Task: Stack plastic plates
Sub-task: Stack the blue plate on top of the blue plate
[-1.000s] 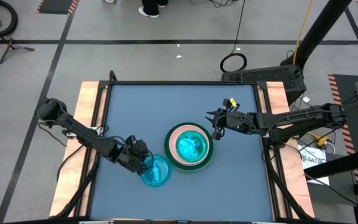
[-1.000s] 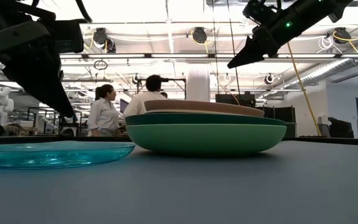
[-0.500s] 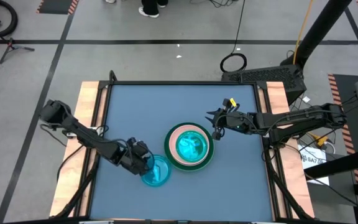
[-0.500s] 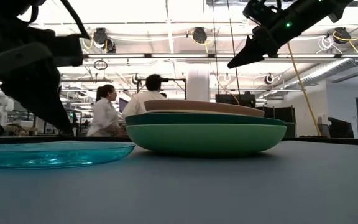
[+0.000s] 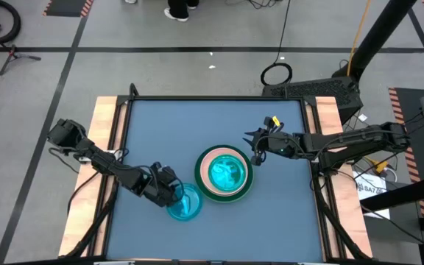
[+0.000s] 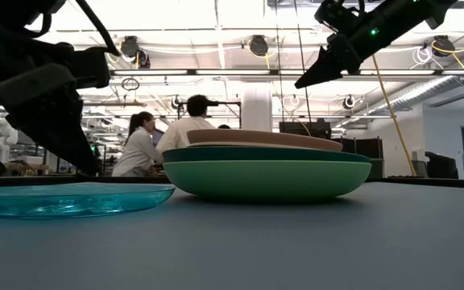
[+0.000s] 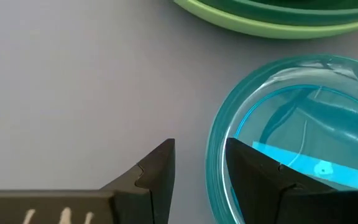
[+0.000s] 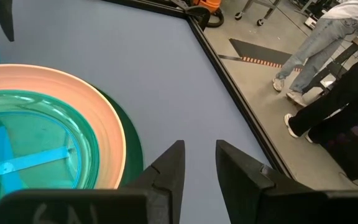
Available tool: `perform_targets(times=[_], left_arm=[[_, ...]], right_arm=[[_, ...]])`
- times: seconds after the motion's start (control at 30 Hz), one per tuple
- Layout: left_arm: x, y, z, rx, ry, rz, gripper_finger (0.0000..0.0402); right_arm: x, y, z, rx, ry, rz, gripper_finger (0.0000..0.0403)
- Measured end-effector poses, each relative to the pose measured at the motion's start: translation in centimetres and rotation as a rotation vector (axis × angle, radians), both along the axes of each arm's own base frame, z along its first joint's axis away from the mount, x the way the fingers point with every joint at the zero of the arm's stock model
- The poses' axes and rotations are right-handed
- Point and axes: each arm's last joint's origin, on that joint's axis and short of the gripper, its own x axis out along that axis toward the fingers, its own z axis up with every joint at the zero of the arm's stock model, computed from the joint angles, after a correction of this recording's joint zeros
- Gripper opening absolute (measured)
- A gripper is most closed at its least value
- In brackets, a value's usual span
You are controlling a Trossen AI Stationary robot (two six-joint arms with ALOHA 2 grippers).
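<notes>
The left gripper (image 5: 175, 193) has just spread its fingers astride the far-left rim of the loose blue plate (image 5: 185, 203), not clamped. That plate lies beside the stack (image 5: 225, 173), unstacked. The right gripper (image 5: 255, 147) hovers part-open, empty.

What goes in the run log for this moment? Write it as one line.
left gripper: open, straddling cyan plate rim | right gripper: open, empty, above stack edge | cyan plate: on table, beside stack

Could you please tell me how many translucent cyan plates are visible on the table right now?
2. One cyan plate lies alone on the table, its rim between the left end effector's open fingers. The other tops the stack, over the pink plate. More could be hidden within the stack.
</notes>
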Motion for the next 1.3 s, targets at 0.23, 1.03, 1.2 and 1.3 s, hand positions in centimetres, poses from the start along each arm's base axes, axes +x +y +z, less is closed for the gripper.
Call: perform_targets(times=[0.23,1.03,1.2,1.3], left_arm=[[-0.05,0.03,-0.02,-0.009,0.0,0.018,0.015],[0.0,0.04,0.02,0.027,0.002,-0.018,0.0072],[0.01,0.06,0.04,0.026,-0.007,0.0,0.0062],[0.01,0.06,0.04,0.023,-0.009,0.005,0.0071]], right_arm=[[0.0,0.0,0.0,0.0,0.0,0.0,0.0086],[0.0,0.0,0.0,0.0,0.0,0.0,0.0086],[0.0,0.0,-0.01,0.0,0.0,0.0,0.0086],[0.0,0.0,0.0,0.0,0.0,0.0,0.0086]])
